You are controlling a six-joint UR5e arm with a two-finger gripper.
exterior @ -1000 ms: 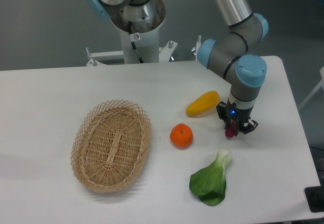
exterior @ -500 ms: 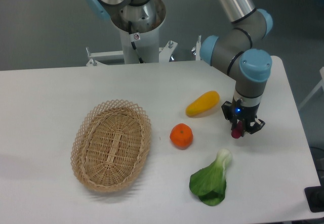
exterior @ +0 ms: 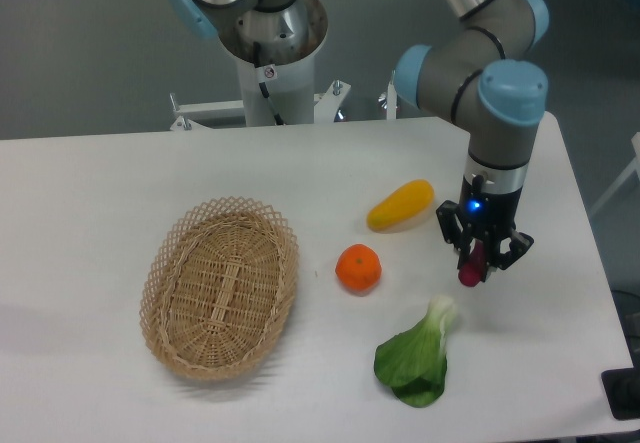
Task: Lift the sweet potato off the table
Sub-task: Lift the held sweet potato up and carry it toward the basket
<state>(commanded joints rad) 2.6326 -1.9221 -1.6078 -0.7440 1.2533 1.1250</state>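
The large white rectangular surface (exterior: 120, 178) with rounded corners carries several things, and the silver-and-blue arm reaches down over its right half from twelve o'clock. The black two-finger gripper (exterior: 478, 263) points down at a tilt, with a small blue light glowing just above it. Its jaws pinch the small slim purple-magenta sweet potato (exterior: 471, 268), which stands nearly upright between them with its lower end poking out below. That lower end hangs clear of the surface.

From the gripper, the yellow oblong vegetable (exterior: 400, 206) lies at about ten o'clock, near but apart, tilted with its right end higher in the picture. The round orange fruit (exterior: 358, 268) sits at nine o'clock from the gripper, well apart from it and just below the yellow vegetable's left end. The green leafy bok choy (exterior: 417, 355) with its pale stem lies at about seven o'clock from the gripper, its stem end close beneath the sweet potato but not touching it. The oval woven wicker basket (exterior: 220, 285) rests on the left half of the surface, at nine o'clock from the orange fruit, with nothing inside it.
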